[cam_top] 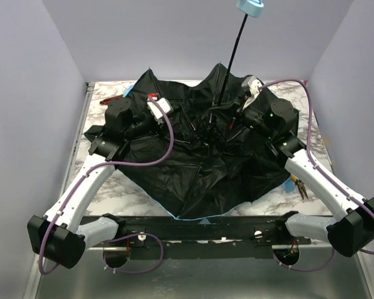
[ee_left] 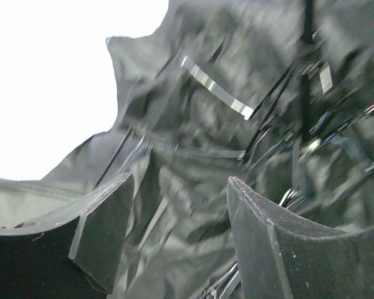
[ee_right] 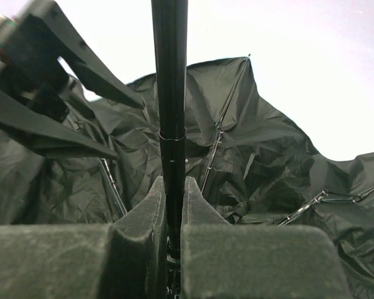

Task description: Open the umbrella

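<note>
Robot lab cell, plain pale walls (cam_top: 31,112), marble-print table (cam_top: 128,196), black mounting rail (cam_top: 199,227)

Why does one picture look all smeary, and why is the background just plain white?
Left wrist view: the umbrella is smeared, cloth and ribs alike, the left gripper looks crisper, and the top-left corner is washed out white. Right wrist view: the shaft pinched in the right gripper is sharp, and the backdrop glares pale. Top external view: evenly lit, clear.

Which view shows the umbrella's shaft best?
Right wrist: the shaft runs close and sharp up the centre, clamped in the right gripper. Top external shows its length, thin, up to the blue handle. Left wrist, blurred, shows mostly canopy.
</note>
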